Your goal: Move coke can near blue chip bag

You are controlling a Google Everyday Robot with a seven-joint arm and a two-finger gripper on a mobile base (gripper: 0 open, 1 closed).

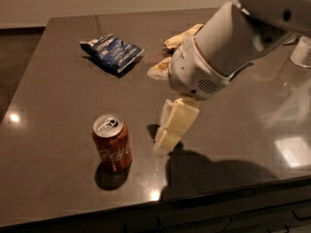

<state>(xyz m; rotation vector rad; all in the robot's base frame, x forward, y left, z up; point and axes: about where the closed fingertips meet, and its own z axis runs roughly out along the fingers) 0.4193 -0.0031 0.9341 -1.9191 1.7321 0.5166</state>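
The coke can point(112, 142) stands upright on the dark table point(58, 106), near the front edge and left of centre. The blue chip bag point(112, 52) lies crumpled at the back left, well away from the can. My gripper point(163, 144) points down just right of the can, its tips well above the table top and a short gap from the can's side. It holds nothing that I can see. The white arm point(228, 52) reaches in from the upper right.
A tan and brown snack bag point(182, 34) lies at the back centre, mostly hidden behind my arm. A white cup point(302, 52) stands at the far right edge. The table's front edge runs just below the can.
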